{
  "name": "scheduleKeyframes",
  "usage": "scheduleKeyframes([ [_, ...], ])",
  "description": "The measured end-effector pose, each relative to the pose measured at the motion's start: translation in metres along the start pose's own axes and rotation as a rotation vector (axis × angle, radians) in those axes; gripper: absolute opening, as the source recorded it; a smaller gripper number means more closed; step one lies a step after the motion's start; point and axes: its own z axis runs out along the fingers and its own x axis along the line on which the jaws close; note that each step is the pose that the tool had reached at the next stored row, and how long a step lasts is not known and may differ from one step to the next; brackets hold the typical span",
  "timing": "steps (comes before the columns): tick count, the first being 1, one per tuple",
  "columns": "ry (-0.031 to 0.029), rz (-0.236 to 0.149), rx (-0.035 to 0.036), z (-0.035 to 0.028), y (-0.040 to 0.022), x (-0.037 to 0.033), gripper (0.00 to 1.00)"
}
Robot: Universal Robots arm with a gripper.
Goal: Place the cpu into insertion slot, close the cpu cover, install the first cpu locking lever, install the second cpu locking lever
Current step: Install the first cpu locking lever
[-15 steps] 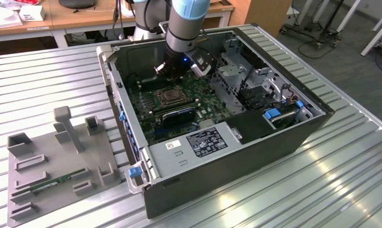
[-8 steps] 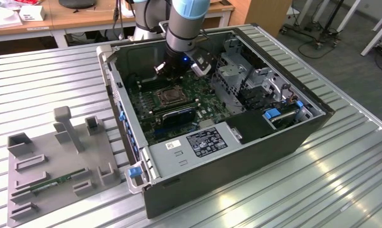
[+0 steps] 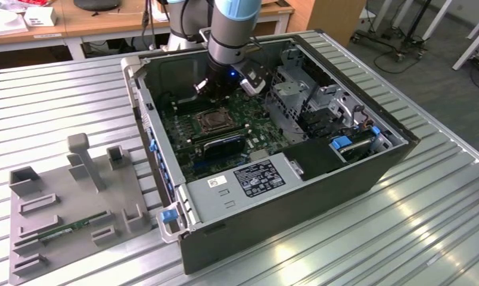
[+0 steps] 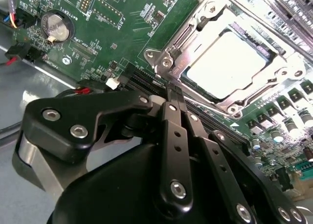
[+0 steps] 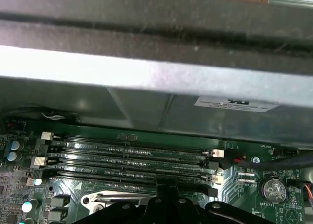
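On the exterior view's left, a grey holder tray [image 3: 72,202] sits on the ribbed metal worktop [image 3: 56,101], and a green memory stick [image 3: 65,229] lies in it. Further right on the worktop is an open computer case [image 3: 303,196]. The arm [image 3: 227,30] reaches down into the case. The pincer [image 3: 213,96] hangs low over the green motherboard [image 3: 255,128], near the socket [image 3: 211,121].

In the second wrist view the pincer [image 4: 174,94] is narrow: its fingers [image 4: 168,121] are pressed together with nothing between them. Their tips are above the long black memory slots [image 4: 142,77], just beside the socket. The cpu [image 4: 230,62] sits in the socket, and its pale top shows through the window of the cover [image 4: 188,33]. The cover lies flat over the cpu. A round coin battery [image 4: 54,28] sits on the board, well apart from the socket.

In the first wrist view the pincer [image 5: 166,194] points at the memory slots [image 5: 132,158].
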Motion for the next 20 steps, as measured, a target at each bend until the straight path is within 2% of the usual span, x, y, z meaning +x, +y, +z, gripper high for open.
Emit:
scheduleKeyframes([
  [5, 0.0000, 0.000, -0.0001, 0.0007, 0.0026, -0.0002, 0.11],
  [13, 0.0001, -0.001, -0.0003, 0.0025, 0.0100, -0.0009, 0.11],
  [20, 0.0001, -0.001, -0.0001, 0.0025, 0.0104, -0.0008, 0.11],
])
